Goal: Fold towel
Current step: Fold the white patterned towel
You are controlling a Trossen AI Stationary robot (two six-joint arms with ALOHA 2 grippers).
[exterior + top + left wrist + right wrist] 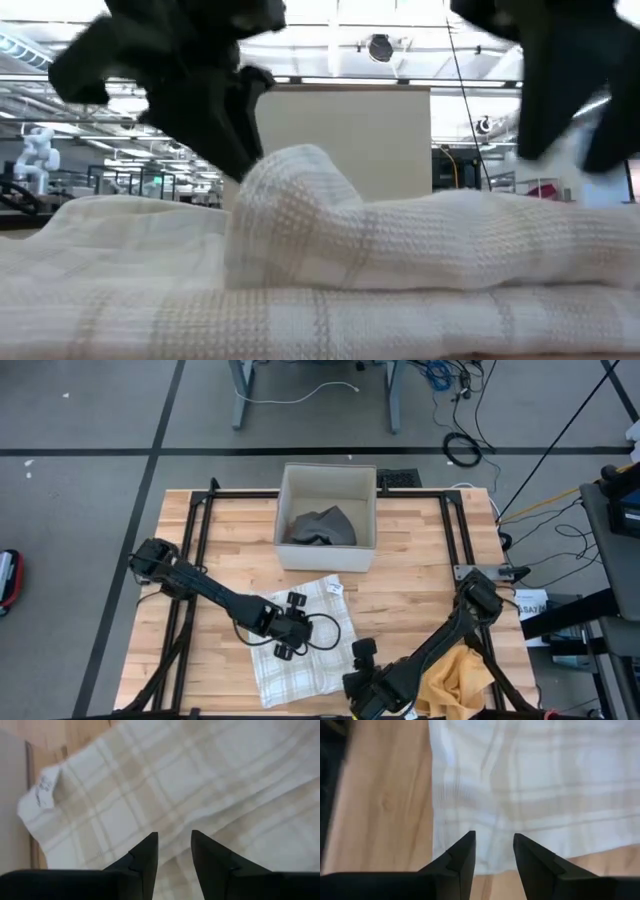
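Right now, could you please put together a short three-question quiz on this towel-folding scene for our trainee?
1. True or false: the plaid towel lies inside the white bin.
2. Which claw hangs over the towel's middle? A) left claw B) right claw
3. Fill in: the cloth beside the right arm at the table's corner is ____ in colour.

Key: 1 false. 2 A. 3 yellow, the yellow cloth.

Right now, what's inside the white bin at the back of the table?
A crumpled dark grey cloth lies in the bin, bunched toward its front wall. Bare bin floor shows behind it. Whatever might sit beneath that cloth is covered, so I can't tell.
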